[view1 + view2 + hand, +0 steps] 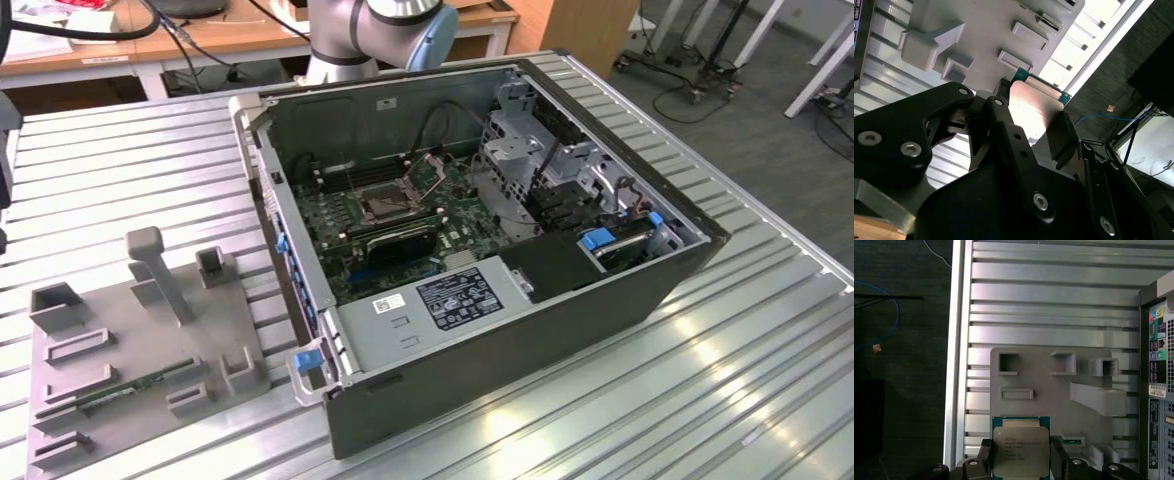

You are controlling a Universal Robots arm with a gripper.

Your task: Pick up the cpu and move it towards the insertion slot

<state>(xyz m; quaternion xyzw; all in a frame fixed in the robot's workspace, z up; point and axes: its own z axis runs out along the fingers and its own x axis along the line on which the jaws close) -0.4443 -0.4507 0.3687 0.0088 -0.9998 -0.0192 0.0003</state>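
- Pincer (1021, 462) pinches the cpu (1020, 447) by two opposite edges, and I see it held over the grey plate (1054, 390).
- I judge the cpu light, thin and stiff, slick on its metal lid and fragile underneath, so the edges are the right place to hold it.
- At the exterior view's left sits the plate (147, 345). To its right, the slot (378, 205) lies on the green board inside the case (534, 330), well apart from the cpu.

I'm looking at a ribbed metal table (747, 380) with bright glare on its slats. A wooden desk (200, 45) stands beyond one edge. Dark grey carpet (747, 110) runs past the exterior view's right edge, and a black cable (894, 315) lies on it.
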